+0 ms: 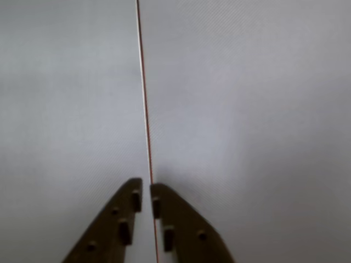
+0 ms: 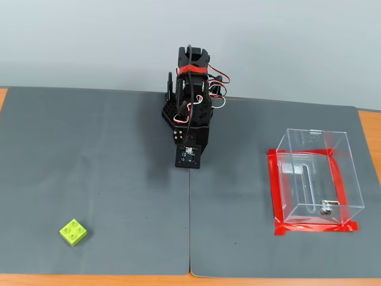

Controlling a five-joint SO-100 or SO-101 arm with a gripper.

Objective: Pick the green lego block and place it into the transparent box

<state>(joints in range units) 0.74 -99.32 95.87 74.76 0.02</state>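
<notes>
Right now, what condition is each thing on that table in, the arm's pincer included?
green lego block: flat on the grey mat, studs up, untouched, far from the arm.
transparent box: upright, open on top, no block inside, framed by red tape.
gripper: shut, holding nothing, fingertips nearly touching above the mat seam.

The arm (image 2: 190, 107) is showing black all over in the fixed view, with a band of red wrapping round its upper section and thin red, white and dark cables (image 2: 215, 83) looping off its right side. A small square camera module (image 2: 189, 155) is sitting at its lower end. In the wrist view, the gripper (image 1: 146, 189) is presenting two dark brownish tapered fingers (image 1: 112, 224) carrying small raised blocks and round bumps.
</notes>
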